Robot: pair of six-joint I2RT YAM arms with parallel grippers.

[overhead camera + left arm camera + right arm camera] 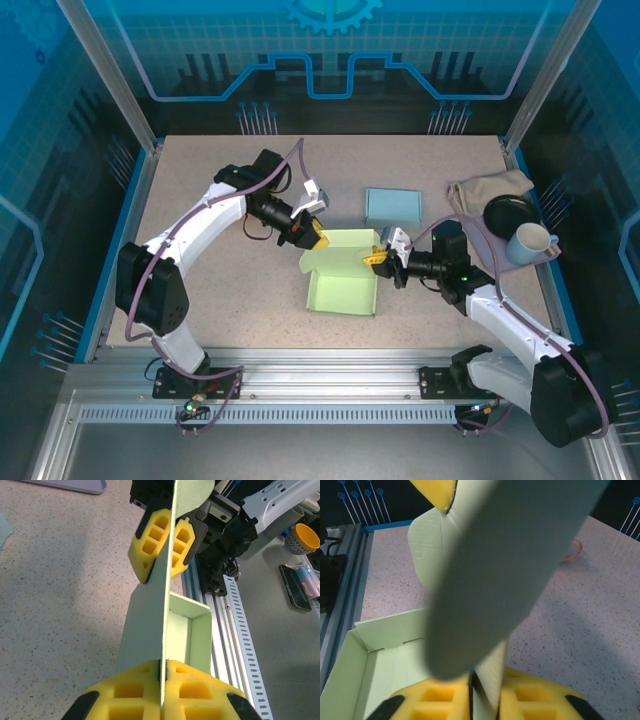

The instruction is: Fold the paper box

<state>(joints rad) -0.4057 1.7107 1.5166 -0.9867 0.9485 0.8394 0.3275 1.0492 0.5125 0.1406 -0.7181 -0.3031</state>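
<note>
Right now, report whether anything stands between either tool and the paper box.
Nothing visible does. The left tool and the right tool are both shut on the same upright flap of the paper box, one at each end.

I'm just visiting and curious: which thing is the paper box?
Look at the middle of the speckled table. The paper box is the open pale green carton, its raised flap pinched by two pairs of yellow jaws. The closed box behind it is blue-grey and untouched.
</note>
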